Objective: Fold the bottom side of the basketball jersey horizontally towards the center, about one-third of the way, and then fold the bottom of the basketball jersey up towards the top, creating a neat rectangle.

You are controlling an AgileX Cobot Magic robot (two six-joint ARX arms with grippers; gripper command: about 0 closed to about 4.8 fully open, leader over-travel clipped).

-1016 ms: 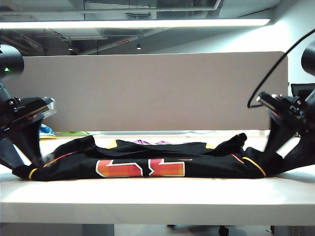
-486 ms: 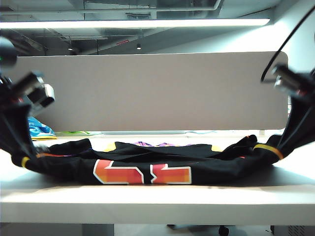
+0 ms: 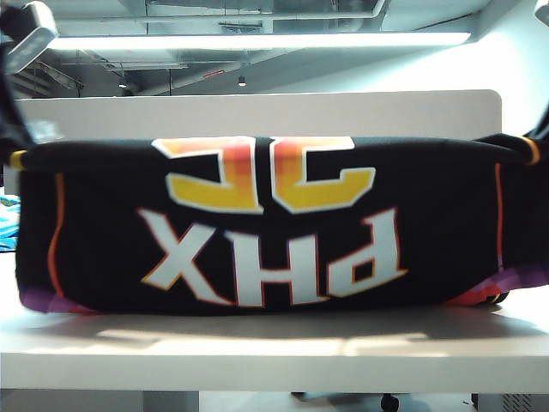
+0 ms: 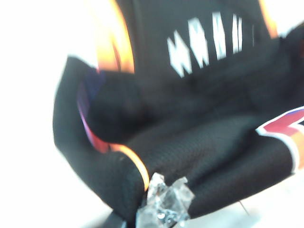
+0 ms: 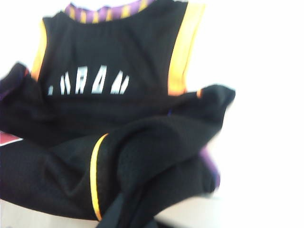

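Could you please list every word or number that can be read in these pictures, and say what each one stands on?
"PHX": white letters, upside down, on the lifted panel of the basketball jersey, exterior view.
"35": gradient number above it, upside down, its top cut off by the fold; read partly.
White lettering on the jersey's flat part, left wrist view: too blurred to read.
Same lettering, right wrist view: roughly "URAN", read partly.

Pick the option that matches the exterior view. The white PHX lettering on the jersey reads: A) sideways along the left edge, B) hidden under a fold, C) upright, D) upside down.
D: the basketball jersey hangs lifted between the left claw and the right claw, so PHX and its number show inverted.
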